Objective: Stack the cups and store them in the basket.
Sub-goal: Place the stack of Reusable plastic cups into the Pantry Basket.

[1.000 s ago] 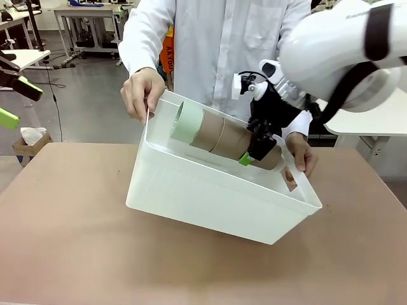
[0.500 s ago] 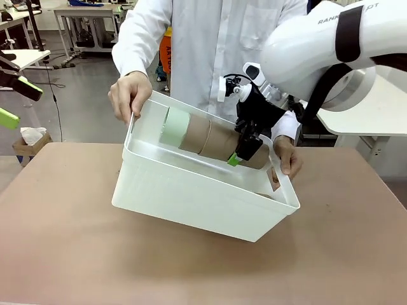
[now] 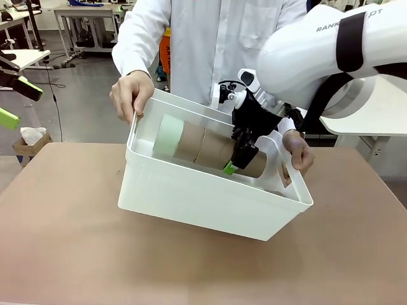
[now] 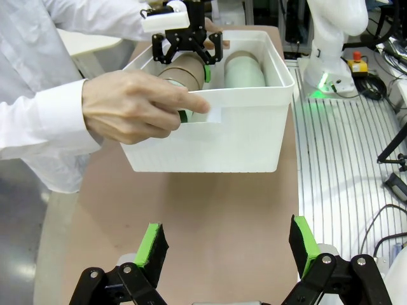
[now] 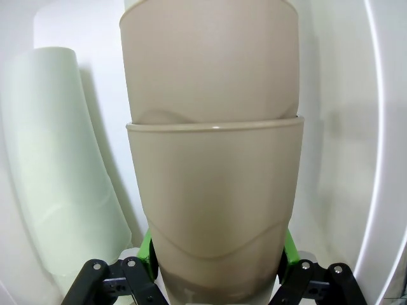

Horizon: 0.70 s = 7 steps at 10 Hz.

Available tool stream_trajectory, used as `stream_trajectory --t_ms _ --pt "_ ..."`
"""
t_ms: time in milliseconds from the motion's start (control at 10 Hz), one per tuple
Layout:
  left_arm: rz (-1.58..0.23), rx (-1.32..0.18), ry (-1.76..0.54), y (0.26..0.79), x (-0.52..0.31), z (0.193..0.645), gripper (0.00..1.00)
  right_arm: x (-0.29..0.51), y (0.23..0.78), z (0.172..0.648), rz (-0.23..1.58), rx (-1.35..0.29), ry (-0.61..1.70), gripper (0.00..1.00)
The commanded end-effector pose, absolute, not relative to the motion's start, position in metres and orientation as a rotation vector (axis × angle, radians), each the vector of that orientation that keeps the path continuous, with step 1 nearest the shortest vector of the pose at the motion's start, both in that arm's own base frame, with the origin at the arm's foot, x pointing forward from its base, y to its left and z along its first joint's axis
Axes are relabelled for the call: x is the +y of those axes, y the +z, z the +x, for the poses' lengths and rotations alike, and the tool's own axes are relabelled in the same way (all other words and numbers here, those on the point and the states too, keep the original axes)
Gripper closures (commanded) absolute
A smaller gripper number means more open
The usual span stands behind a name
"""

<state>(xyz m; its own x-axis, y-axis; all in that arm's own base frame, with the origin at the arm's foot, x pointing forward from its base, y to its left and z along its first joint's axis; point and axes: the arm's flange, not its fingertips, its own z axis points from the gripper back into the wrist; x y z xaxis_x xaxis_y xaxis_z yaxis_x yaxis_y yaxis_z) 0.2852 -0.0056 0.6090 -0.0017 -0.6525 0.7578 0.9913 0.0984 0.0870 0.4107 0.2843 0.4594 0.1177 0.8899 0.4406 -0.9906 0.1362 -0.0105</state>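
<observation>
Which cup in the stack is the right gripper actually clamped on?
The right gripper clamps the tan cup at the stack's right end; the mint cup caps the opposite end.

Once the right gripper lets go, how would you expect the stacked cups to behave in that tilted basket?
The stacked cups lie sideways, round and tapered, so they would probably roll in an arc. The basket, tilted by the person's hands, has smooth walls, so sliding seems likely. Held by the right gripper, the stack looks rigid.

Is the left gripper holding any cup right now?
No, the left gripper is open over bare table, short of the basket.
</observation>
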Motion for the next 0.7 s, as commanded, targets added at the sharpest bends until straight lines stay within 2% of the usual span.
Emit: stream_trajectory --t_ms 0,600 --pt "-0.584 -0.765 -1.397 0.611 -0.007 0.284 0.0 0.293 0.461 0.41 0.312 -0.368 1.381 0.15" --pt "-0.584 -0.765 -1.397 0.611 -0.007 0.284 0.0 0.297 0.451 0.402 0.334 -0.334 1.401 0.15"
